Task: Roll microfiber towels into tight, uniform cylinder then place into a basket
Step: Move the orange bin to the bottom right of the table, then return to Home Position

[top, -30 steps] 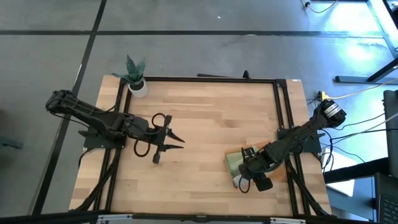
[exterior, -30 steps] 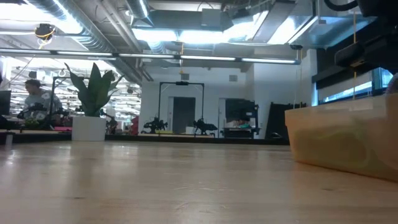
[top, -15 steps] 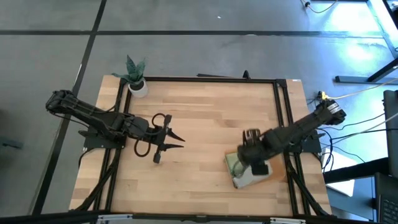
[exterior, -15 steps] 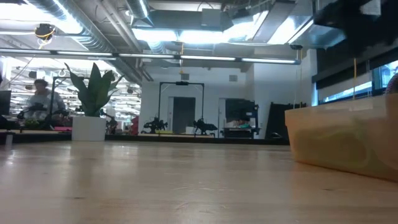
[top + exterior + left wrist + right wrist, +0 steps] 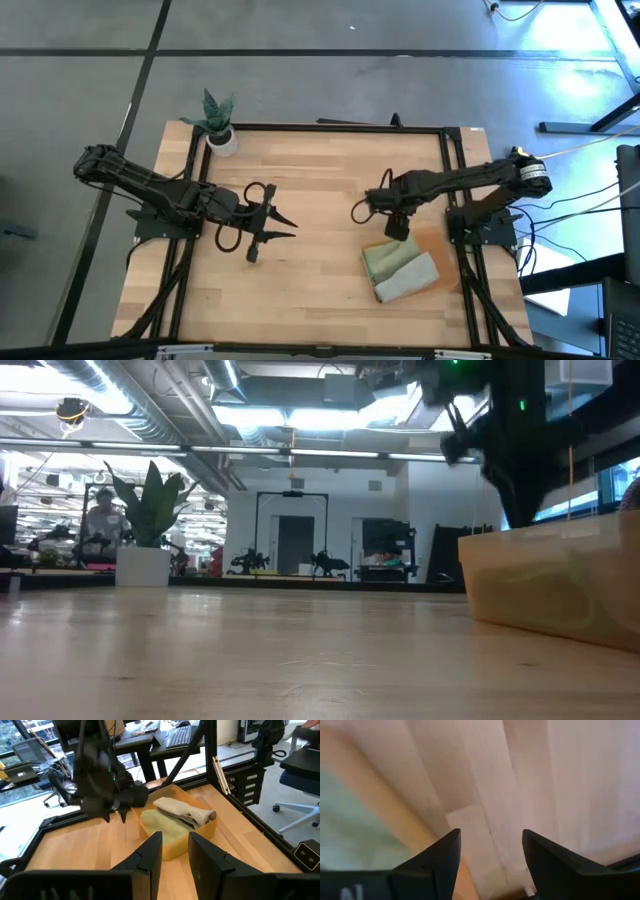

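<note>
Your green towel [image 5: 384, 260] and grey towel [image 5: 407, 279] lie side by side in the basket [image 5: 446, 275] near the table's [image 5: 330, 180] right edge. Just beyond, your right gripper [image 5: 398, 211] hangs with fingers apart; your left gripper [image 5: 283, 226] waits mid-table, fingers slightly apart.

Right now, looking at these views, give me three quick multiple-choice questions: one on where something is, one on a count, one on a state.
1. Where is the potted plant?
A. in the basket
B. at the table's far left corner
C. beside the right gripper

2. How many towels lie in the basket?
A. none
B. one
C. two

3. How is the right gripper?
A. open and empty
B. shut on a towel
C. shut on the plant

Key: 1 B, the high view shows it at that corner. 2 C, the green towel and grey towel lie side by side. 3 A, its fingers stand apart over bare wood.
</note>
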